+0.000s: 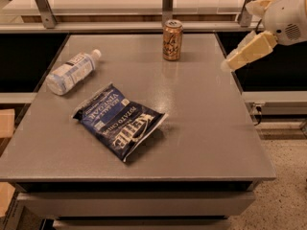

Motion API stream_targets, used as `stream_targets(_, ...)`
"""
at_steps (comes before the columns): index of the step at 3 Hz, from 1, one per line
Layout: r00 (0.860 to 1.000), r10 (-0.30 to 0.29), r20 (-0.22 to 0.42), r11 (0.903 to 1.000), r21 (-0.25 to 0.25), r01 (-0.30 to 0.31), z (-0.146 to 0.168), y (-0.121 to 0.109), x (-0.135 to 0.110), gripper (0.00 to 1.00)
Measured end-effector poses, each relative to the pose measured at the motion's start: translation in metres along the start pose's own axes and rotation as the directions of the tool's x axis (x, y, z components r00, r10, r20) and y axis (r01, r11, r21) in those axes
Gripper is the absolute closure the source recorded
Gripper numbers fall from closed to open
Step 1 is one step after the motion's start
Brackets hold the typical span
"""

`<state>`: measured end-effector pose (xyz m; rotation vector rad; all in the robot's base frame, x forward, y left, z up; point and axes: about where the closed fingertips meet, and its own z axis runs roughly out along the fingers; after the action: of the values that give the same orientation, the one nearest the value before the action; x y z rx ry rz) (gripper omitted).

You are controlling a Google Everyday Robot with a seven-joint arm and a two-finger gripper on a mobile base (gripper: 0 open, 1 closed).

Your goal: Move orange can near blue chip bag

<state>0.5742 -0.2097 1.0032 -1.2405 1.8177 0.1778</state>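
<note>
The orange can stands upright near the far edge of the grey table. The blue chip bag lies flat in the table's middle left, well in front of the can. My gripper is at the right, over the table's right edge, a cream-coloured finger pointing down and left. It is to the right of the can and apart from it, holding nothing that I can see.
A clear plastic water bottle lies on its side at the table's left. A shelf with metal posts runs behind the table. A floor strip shows at the lower right.
</note>
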Motion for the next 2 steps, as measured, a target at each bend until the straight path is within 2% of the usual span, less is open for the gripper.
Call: stream_targets(2, 0.991, 0.036, 0.129, 0.9979, -0.059, -0.028, 0.036, -0.019, -0.014, 0.0)
